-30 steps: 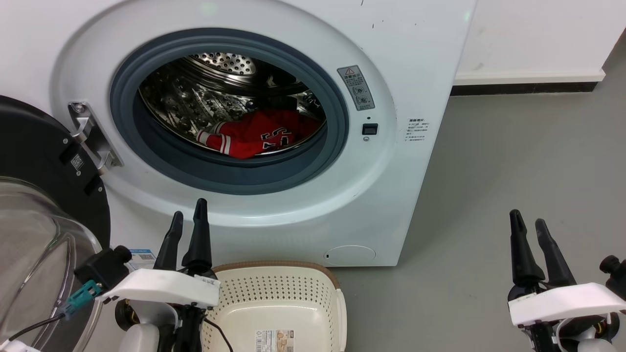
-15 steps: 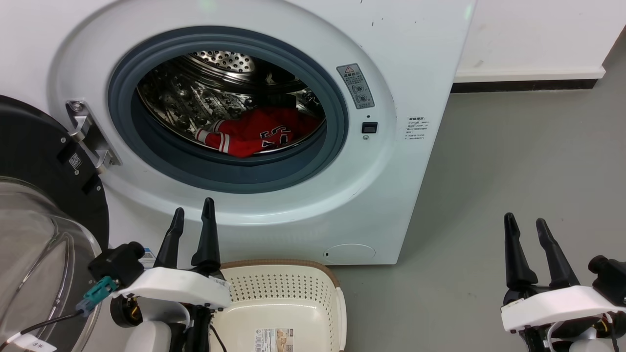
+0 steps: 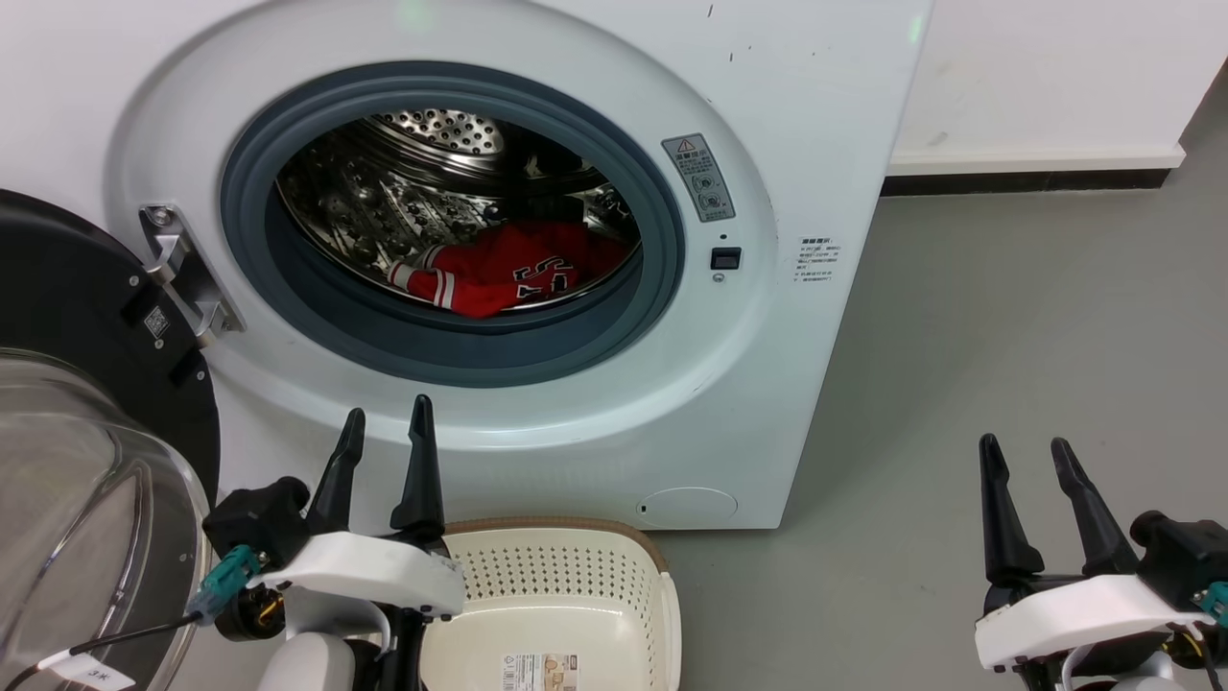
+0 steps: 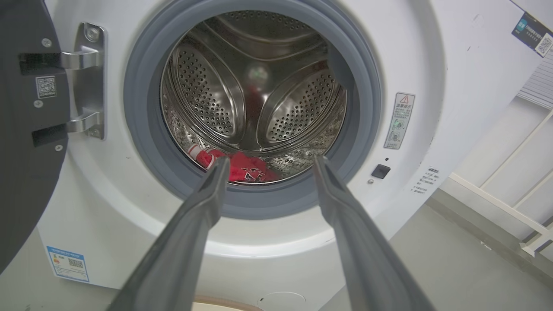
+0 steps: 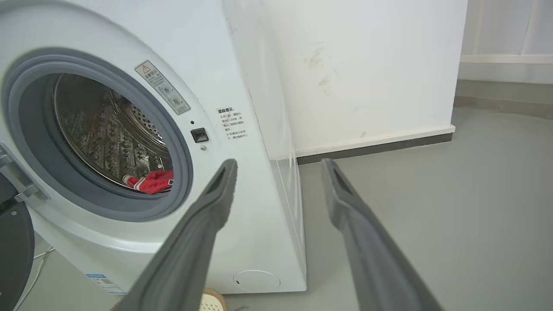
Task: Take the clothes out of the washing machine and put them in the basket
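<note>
The red clothes (image 3: 499,276) with striped trim lie at the bottom of the steel drum, also seen as the clothes (image 4: 244,168) and the clothes (image 5: 153,181). The white washing machine (image 3: 787,144) stands with its glass door (image 3: 77,499) swung open to the left. The cream basket (image 3: 576,585) sits on the floor right below the opening. My left gripper (image 3: 384,422) is open in front of the washer, above the basket's left rim; its open fingers (image 4: 207,203) frame the drum. My right gripper (image 3: 1022,453) is open over the floor, right of the machine.
Grey floor (image 3: 1007,336) stretches right of the washer to a white wall with a dark baseboard (image 3: 1027,178). The open door and its metal hinge (image 3: 182,274) stand close by my left arm.
The head view has shifted slightly. My left gripper has moved a little right and lower in the view; my right gripper has dropped lower and edged left. The clothes lie as before.
</note>
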{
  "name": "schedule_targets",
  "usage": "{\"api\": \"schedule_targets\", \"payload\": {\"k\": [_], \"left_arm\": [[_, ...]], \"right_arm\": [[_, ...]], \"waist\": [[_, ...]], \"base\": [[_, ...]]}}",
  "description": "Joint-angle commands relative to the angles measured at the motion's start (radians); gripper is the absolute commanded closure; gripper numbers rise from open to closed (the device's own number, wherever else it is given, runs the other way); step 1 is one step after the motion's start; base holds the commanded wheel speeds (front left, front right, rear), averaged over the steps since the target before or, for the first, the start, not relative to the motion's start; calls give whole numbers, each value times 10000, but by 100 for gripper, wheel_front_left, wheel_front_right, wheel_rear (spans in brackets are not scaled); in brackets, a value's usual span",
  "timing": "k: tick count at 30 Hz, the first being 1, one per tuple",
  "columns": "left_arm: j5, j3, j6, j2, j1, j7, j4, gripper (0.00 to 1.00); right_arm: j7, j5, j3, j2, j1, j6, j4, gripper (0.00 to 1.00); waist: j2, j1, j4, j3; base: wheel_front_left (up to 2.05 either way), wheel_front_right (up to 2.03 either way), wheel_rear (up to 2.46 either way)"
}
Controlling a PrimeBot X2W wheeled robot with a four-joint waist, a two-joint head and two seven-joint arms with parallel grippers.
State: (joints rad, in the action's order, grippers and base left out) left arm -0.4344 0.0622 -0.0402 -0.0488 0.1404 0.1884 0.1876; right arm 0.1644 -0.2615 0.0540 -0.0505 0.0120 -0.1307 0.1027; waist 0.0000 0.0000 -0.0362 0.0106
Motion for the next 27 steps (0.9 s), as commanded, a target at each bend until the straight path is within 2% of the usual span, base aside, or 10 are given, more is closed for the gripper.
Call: {"api": "schedule_targets", "payload": {"k": [1,27], "left_arm": [[163,41,41,-23,-25,86,-26,0],[2265,194,319,-21,-134,607,207,0]], "right_arm": [[66,205,-10,0,-66,0,-101,0],[315,2447,-205,4,-342,1,-371,0]], "waist": [[0,0,4,-12],[0,0,47,-55]], "base": [[0,0,0],[0,0,0]]}}
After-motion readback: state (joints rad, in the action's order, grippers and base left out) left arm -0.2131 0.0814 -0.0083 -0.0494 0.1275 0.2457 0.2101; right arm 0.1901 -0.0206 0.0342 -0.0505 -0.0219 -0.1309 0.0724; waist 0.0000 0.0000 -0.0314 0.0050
